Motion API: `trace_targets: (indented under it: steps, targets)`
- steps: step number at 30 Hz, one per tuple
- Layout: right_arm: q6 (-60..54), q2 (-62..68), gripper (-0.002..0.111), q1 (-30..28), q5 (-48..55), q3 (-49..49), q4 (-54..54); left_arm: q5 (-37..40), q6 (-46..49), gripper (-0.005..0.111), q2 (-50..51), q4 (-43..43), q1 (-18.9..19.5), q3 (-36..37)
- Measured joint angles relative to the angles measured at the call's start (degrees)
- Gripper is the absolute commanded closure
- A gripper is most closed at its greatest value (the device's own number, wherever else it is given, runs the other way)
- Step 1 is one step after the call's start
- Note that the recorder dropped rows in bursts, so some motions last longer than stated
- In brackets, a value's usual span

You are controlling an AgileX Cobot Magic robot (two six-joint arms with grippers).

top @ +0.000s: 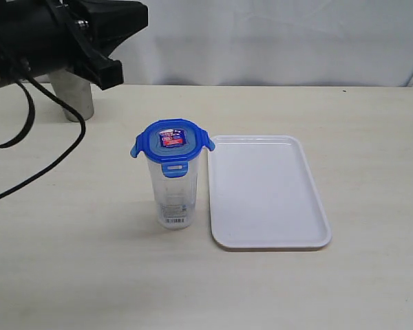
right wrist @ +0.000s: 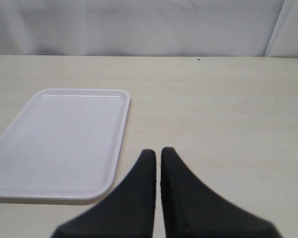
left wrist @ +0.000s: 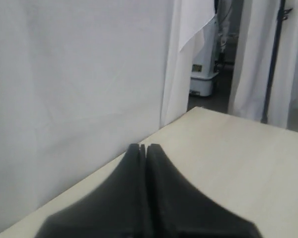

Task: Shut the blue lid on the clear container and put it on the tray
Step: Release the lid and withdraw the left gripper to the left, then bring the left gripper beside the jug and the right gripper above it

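Beige table (top: 69, 275): blue lid (top: 172, 141) sits on clear container (top: 174, 196) beside tray (top: 265, 196), well away from raised left gripper (left wrist: 143, 147), pinched closed, empty.

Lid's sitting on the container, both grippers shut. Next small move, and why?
Probably lower the left gripper onto a side flap of the blue lid and press it down. The lid sits on the clear container, but both side flaps flare outward, seemingly unlatched. The container stands on the table beside the tray, not on it.
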Motion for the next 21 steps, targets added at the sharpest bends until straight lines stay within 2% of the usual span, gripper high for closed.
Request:
trace_targets:
  steps: [3, 6, 10, 14, 18, 21]
  targets:
    - [0.0, 0.0, 0.104, 0.0, 0.0, 0.0, 0.0, -5.86, -1.3, 0.107, 2.42, 2.0, 4.27, 0.0]
    - [0.0, 0.0, 0.104, 0.0, 0.0, 0.0, 0.0, -7.25, -1.78, 0.107, 4.21, 7.39, 6.55, 0.0]
    - [0.0, 0.0, 0.104, 0.0, 0.0, 0.0, 0.0, -8.55, -1.48, 0.107, 6.81, 15.41, 7.11, 1.07]
    - [-1.7, 0.0, 0.104, 0.0, -1.39, 0.0, -1.59, -9.07, 3.64, 0.107, 10.8, 15.75, 7.11, 3.26]
    - [-3.37, 0.0, 0.104, 0.0, -11.82, 0.1, -3.31, -8.95, 9.08, 0.107, 13.77, 11.46, 7.16, 4.32]
    - [-3.37, 0.0, 0.104, 0.0, -22.44, 0.1, -0.09, -9.46, 10.5, 0.107, 14.01, 10.68, 7.73, 4.32]
